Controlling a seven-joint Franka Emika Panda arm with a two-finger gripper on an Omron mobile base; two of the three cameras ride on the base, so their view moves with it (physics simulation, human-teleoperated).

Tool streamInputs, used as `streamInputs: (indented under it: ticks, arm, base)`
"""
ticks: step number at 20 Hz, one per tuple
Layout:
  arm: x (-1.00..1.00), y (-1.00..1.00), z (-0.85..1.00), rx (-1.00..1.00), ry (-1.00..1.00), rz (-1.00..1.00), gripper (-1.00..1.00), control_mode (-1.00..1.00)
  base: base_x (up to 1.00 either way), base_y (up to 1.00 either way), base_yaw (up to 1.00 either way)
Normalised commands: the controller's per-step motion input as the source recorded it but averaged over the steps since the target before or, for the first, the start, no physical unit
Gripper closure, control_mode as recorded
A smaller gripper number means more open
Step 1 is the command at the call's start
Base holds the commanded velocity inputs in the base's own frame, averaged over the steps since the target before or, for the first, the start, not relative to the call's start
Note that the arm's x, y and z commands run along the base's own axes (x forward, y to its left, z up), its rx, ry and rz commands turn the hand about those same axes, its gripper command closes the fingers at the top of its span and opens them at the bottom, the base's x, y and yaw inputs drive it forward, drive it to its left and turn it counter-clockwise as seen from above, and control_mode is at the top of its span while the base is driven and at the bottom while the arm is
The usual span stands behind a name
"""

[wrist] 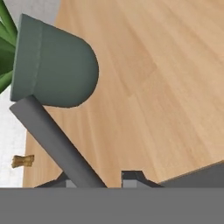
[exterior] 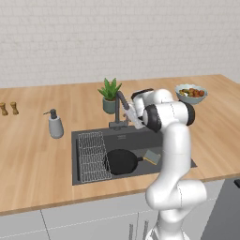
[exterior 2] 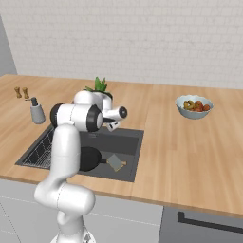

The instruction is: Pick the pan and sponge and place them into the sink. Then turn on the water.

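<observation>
A: Since the pan [exterior: 121, 161] and sponge [exterior: 151, 157] both lie in the sink [exterior: 140, 138], what I have left to handle is the faucet [exterior: 123, 104]. How does it look to you?

B: Rigid metal, fixed to the deck behind the basin. The lever should be stiff but light to swing, smooth and a bit slippery. Push it from the side, don't pinch it. I can't make out the lever itself from here.

A: Same for me. My gripper [exterior: 133, 116] sits up at the faucet, just above the back rim of the basin. Jaws open, nothing between them that I can see. In the hand view the spout [wrist: 52, 141] runs diagonally right past my fingertips [wrist: 131, 177].

B: Touching?

A: Can't tell. Close beside at least.

B: Watch the potted plant [exterior: 109, 96] right behind the faucet. Ceramic-looking pot [wrist: 52, 65], tips easily if your hand overshoots.

A: Noted. Soap dispenser [exterior: 55, 124] is well off to the left, fruit bowl [exterior: 191, 93] well to the right, neither in my path. The wire rack [exterior: 92, 156] sits in the left of the basin, pan beside it, sponge on the pan handle [exterior 2: 122, 163].

B: Then only the plant crowds you.
</observation>
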Motion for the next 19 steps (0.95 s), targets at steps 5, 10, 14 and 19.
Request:
streamInputs:
  ticks: [5, 10, 14, 19]
  arm:
    - [0.0, -0.33, -0.17, 0.12, 0.01, -0.05, 1.0, -1.0]
    - [0.0, -0.32, -0.2, 0.1, 0.0, -0.04, 1.0, -1.0]
    - [0.0, -0.31, -0.19, 0.06, 0.0, -0.02, 1.0, -1.0]
    - [0.0, -0.41, -0.01, 0.05, 0.01, 0.0, 1.0, -1.0]
  base:
    - [0.0, 0.0, 0.0]
    - [0.0, 0.0, 0.0]
    - [0.0, 0.0, 0.0]
    - [0.0, 0.0, 0.0]
